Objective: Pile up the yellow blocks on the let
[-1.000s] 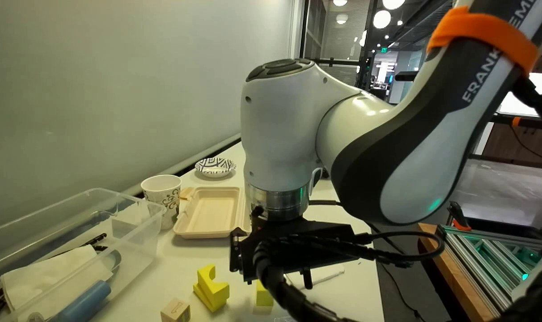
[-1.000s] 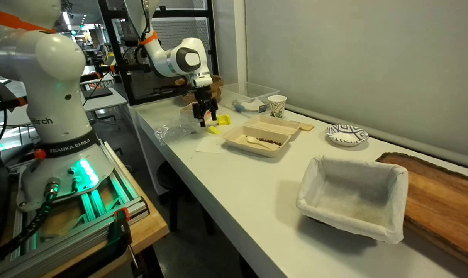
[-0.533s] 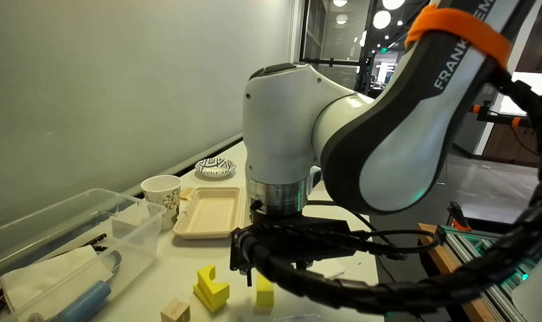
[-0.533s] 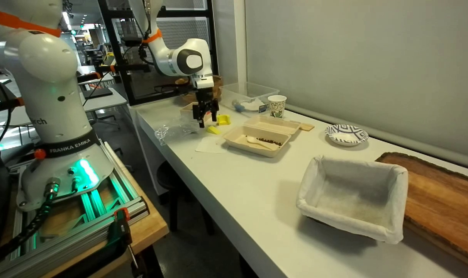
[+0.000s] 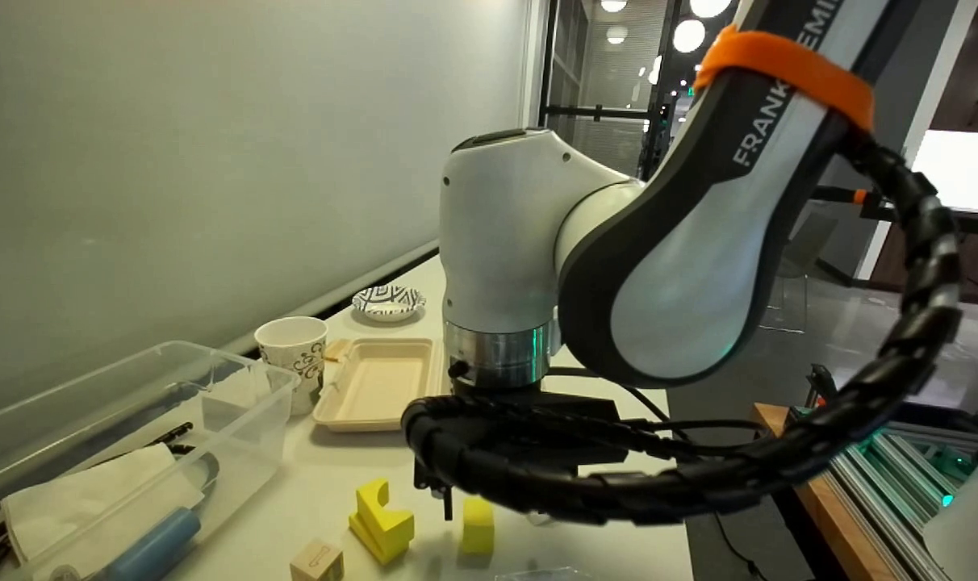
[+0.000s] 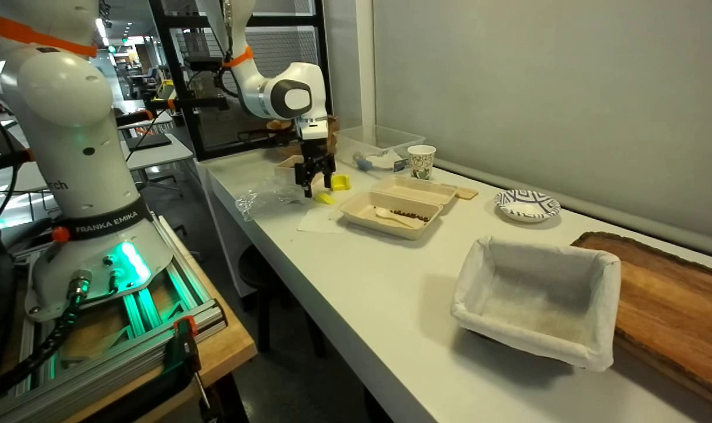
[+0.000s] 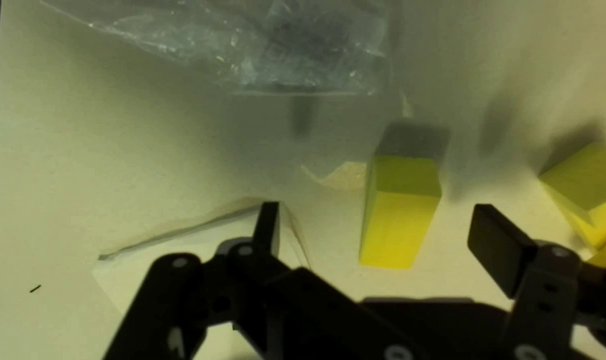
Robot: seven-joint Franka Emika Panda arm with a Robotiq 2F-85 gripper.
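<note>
A yellow block (image 5: 478, 528) stands alone on the table; it also shows in an exterior view (image 6: 325, 198) and the wrist view (image 7: 400, 220). A notched yellow block (image 5: 387, 520) sits on or against a flatter yellow slab (image 5: 365, 539) beside it. These two show as one yellow shape in an exterior view (image 6: 340, 182) and partly at the right edge of the wrist view (image 7: 588, 185). My gripper (image 7: 380, 235) is open and empty above the table, its fingers on either side of the lone block in the wrist view, apart from it. An exterior view also shows the gripper (image 6: 319, 187).
A pale tan cube (image 5: 317, 561) is near the notched block. Clear plastic wrap (image 7: 283, 50) and a white napkin (image 7: 198, 250) lie close to the lone block. A takeaway tray (image 6: 385, 226), paper cup (image 6: 422, 161) and clear bin (image 5: 239, 460) stand around.
The arm has swung a little and the gripper has come slightly lower near the lone block. The cable now loops in front of the gripper in an exterior view. The blocks have not moved.
</note>
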